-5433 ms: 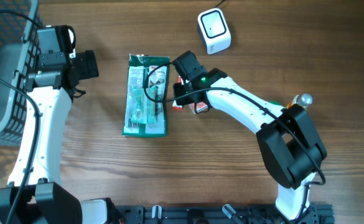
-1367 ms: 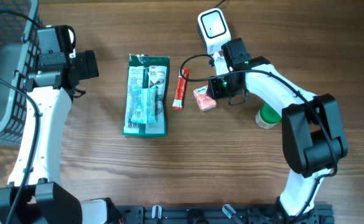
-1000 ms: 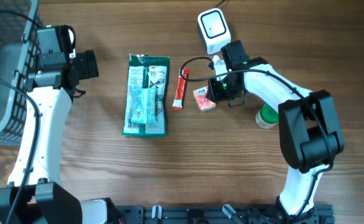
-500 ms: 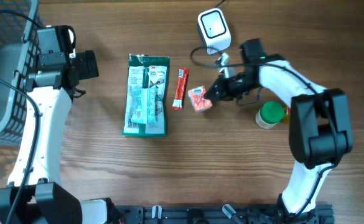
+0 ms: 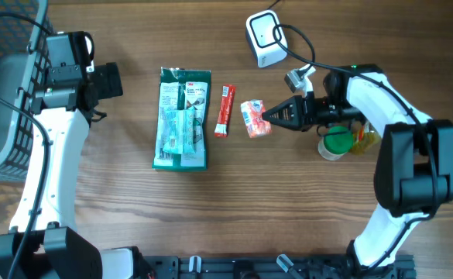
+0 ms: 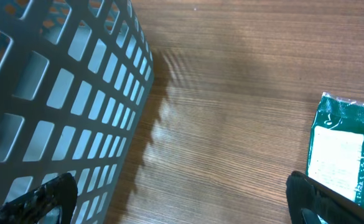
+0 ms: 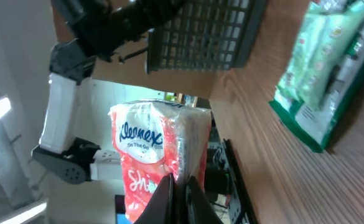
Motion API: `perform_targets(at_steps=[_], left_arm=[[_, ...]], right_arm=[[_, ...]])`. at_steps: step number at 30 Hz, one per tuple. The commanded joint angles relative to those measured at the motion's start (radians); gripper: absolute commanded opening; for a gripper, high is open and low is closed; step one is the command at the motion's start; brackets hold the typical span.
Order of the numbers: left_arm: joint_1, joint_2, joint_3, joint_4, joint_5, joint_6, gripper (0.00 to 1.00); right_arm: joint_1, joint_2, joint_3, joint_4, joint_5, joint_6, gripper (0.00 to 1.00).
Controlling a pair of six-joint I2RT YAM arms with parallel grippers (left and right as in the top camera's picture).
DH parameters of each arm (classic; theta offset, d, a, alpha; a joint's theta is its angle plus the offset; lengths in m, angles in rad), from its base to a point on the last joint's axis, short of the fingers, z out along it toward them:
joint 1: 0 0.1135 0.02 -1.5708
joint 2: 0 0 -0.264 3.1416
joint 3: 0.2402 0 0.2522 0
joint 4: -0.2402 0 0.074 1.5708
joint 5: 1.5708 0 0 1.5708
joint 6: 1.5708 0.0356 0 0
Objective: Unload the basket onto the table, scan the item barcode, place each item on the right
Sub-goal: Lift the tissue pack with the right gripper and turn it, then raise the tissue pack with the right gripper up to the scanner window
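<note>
The item is a small red and white Kleenex tissue pack (image 5: 254, 119). My right gripper (image 5: 272, 118) is shut on its sealed edge and points left, holding the pack off the wood, below and left of the white scanner (image 5: 266, 37). In the right wrist view the pack (image 7: 150, 155) stands up from the pinched fingertips (image 7: 167, 190), its printed face to the camera. No barcode shows. My left gripper (image 5: 110, 80) hangs open at the far left beside the basket, holding nothing; its fingers (image 6: 48, 194) stand wide apart over bare wood.
A green flat package (image 5: 183, 118) and a red stick pack (image 5: 224, 110) lie left of the held pack. A green-lidded jar (image 5: 335, 143) and a yellow item (image 5: 363, 138) sit under my right arm. A grey mesh basket (image 5: 1, 77) fills the far left.
My right gripper closed on the tissue pack's edge, then the arm swung out to the right and turned level, lifting and tipping the pack. The left arm stayed still.
</note>
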Motion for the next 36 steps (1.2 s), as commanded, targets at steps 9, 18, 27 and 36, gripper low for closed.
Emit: perform_targets(at_steps=[9, 18, 27, 36], left_arm=[[0.000, -0.002, 0.002, 0.002, -0.002, 0.007, 1.00], [0.000, -0.002, 0.002, 0.002, -0.002, 0.007, 1.00], [0.000, -0.002, 0.002, 0.002, -0.002, 0.007, 1.00], [0.000, -0.002, 0.002, 0.002, -0.002, 0.007, 1.00]], right_arm=[[0.000, -0.241, -0.002, -0.183, -0.044, -0.197, 0.04], [0.000, -0.272, -0.002, -0.187, -0.047, -0.188, 0.04], [0.000, -0.272, -0.002, -0.186, -0.046, -0.188, 0.04], [0.000, -0.272, -0.002, -0.185, -0.045, -0.187, 0.04]])
